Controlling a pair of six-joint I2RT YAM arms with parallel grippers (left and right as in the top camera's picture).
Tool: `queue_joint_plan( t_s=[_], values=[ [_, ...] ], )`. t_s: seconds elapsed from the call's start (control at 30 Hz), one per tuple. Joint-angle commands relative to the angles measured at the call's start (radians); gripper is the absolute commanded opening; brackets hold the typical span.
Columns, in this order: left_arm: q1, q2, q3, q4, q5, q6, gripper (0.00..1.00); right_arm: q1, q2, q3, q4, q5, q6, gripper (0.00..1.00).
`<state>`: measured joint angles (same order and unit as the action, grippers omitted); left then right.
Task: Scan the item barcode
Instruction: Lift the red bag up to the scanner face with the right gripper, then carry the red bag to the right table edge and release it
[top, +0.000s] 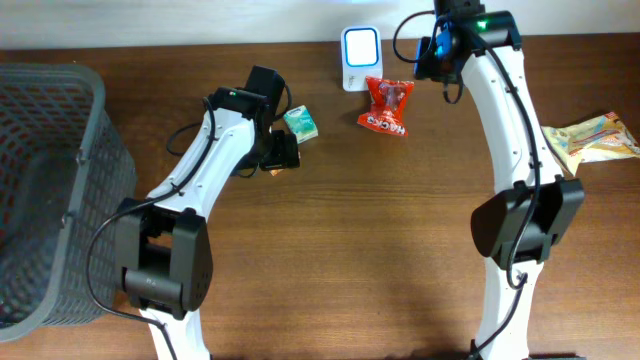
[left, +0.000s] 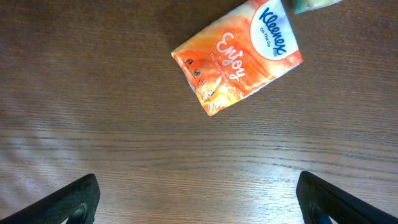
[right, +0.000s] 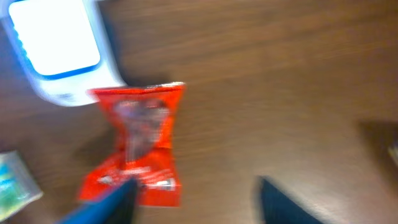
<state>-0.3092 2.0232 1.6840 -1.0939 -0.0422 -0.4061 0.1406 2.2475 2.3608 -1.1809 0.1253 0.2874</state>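
A red snack packet (top: 387, 106) lies flat on the table just in front of the white and blue scanner (top: 359, 58). My right gripper (top: 440, 45) hovers to the right of the scanner. In the blurred right wrist view it (right: 196, 202) is open with nothing between its fingers, and the red packet (right: 140, 143) lies loose below the scanner (right: 59, 50). My left gripper (top: 280, 150) is over the table's left middle. It (left: 199, 208) stands wide open above bare wood, with an orange Kleenex tissue pack (left: 239, 53) ahead of it.
A small green packet (top: 301, 124) lies beside the left gripper. A grey mesh basket (top: 95, 130) fills the left edge. A yellow packet (top: 590, 140) lies at the far right.
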Motion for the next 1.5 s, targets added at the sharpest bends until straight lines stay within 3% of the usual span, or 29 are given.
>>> queue_joint_plan(
  t_s=[0.0, 0.13, 0.3, 0.33, 0.37, 0.57, 0.67, 0.8, 0.87, 0.93, 0.97, 1.0, 1.07, 1.23, 1.27, 1.37, 1.47],
  values=[
    [-0.004, -0.026, -0.001, 0.001, -0.006, -0.008, 0.99, 0.032, 0.077, -0.011, 0.048, -0.173, 0.006, 0.84],
    [-0.004, -0.026, -0.001, -0.002, -0.007, -0.008, 0.99, 0.076, 0.218, -0.02, 0.105, -0.165, 0.013, 0.84],
    [-0.004, -0.026, -0.001, -0.002, -0.007, -0.008, 0.99, 0.076, 0.319, -0.054, 0.154, -0.125, 0.043, 0.61],
    [-0.004, -0.026, -0.001, -0.002, -0.007, -0.008, 0.99, 0.075, 0.319, -0.055, 0.15, -0.108, 0.043, 0.26],
    [-0.004, -0.026, -0.001, -0.002, -0.007, -0.008, 0.99, 0.072, 0.315, -0.055, 0.142, -0.106, 0.043, 0.04],
    [-0.004, -0.026, -0.001, 0.002, -0.007, -0.008, 0.99, -0.06, 0.177, 0.0, -0.06, -0.032, 0.043, 0.04],
    [-0.004, -0.026, -0.001, 0.002, -0.007, -0.008, 0.99, -0.26, 0.075, 0.0, -0.12, 0.026, 0.043, 0.04],
    [-0.004, -0.026, -0.001, 0.002, -0.007, -0.008, 0.99, -0.549, 0.067, -0.015, -0.169, 0.027, 0.134, 0.04],
    [-0.004, -0.026, -0.001, 0.002, -0.007, -0.008, 0.99, -0.617, 0.068, -0.046, -0.158, 0.04, 0.134, 0.04],
    [-0.005, -0.026, -0.001, 0.0, -0.006, -0.008, 0.99, -0.676, 0.076, -0.115, -0.104, 0.108, 0.133, 0.11],
    [-0.005, -0.026, -0.001, -0.001, -0.007, -0.008, 0.99, -0.693, 0.082, -0.154, -0.064, 0.108, 0.117, 0.33],
    [-0.005, -0.026, -0.001, -0.001, -0.007, -0.008, 0.99, -0.703, 0.085, -0.211, -0.022, 0.103, 0.079, 0.73],
    [-0.005, -0.026, -0.001, 0.0, -0.007, -0.008, 0.99, -0.704, 0.086, -0.251, -0.022, 0.101, 0.031, 0.98],
    [-0.005, -0.026, -0.001, -0.001, -0.006, -0.008, 0.99, -0.716, -0.021, -0.158, -0.164, 0.095, 0.117, 0.99],
    [-0.005, -0.026, -0.001, 0.0, -0.006, -0.008, 0.99, -0.715, -0.08, -0.139, -0.184, 0.008, 0.121, 0.99],
    [-0.023, -0.026, -0.001, 0.018, 0.004, -0.008, 0.99, -0.7, -0.16, -0.139, -0.27, -0.544, 0.11, 0.99],
    [-0.035, -0.007, -0.002, 0.131, -0.028, -0.008, 0.99, -0.565, -0.154, -0.145, -0.29, -0.582, 0.111, 0.98]
  ],
)
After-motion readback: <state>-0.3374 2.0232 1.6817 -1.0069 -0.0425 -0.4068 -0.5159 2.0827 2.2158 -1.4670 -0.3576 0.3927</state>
